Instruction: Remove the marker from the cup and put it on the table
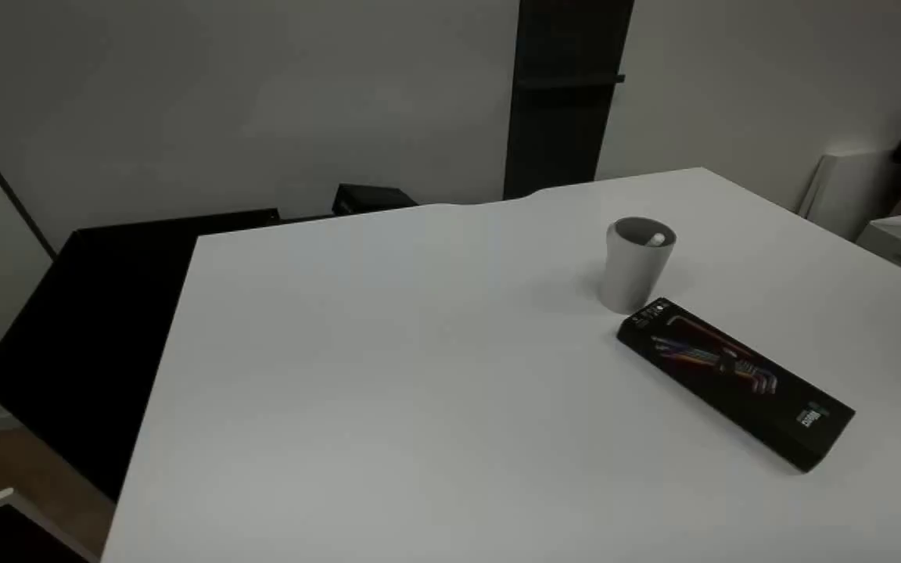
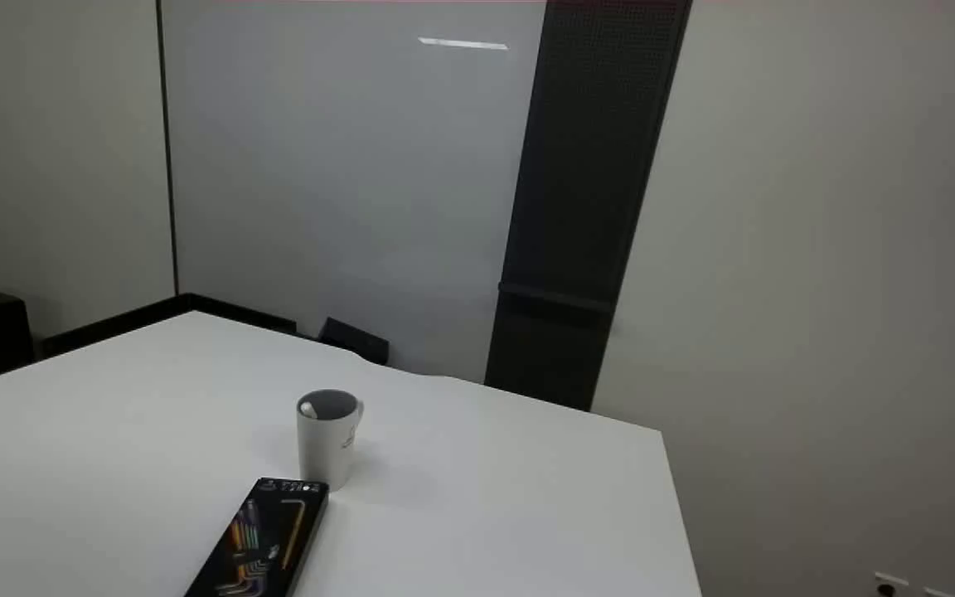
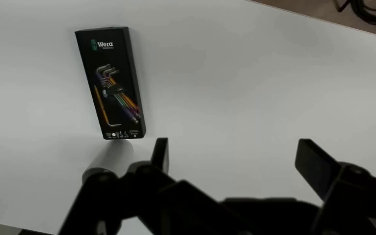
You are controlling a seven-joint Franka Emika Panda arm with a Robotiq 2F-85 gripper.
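Observation:
A light-grey cup (image 1: 627, 275) with a dark inside stands upright on the white table (image 1: 388, 352). It also stands on the table in an exterior view (image 2: 322, 452), its handle at the right. The marker (image 1: 656, 239) leans inside the cup; only its whitish end shows at the rim, and it also shows in an exterior view (image 2: 308, 410). In the wrist view the cup (image 3: 114, 156) is at the lower left, partly behind the gripper. My gripper (image 3: 232, 153) is open and empty above the table, to the right of the cup. The gripper is out of both exterior views.
A flat black tool box (image 1: 736, 383) lies close to the cup's base; it also shows in an exterior view (image 2: 258, 543) and in the wrist view (image 3: 111, 85). A dark cable (image 3: 374, 14) lies beyond the table edge. A black chair-like shape (image 1: 98, 336) stands beside the table.

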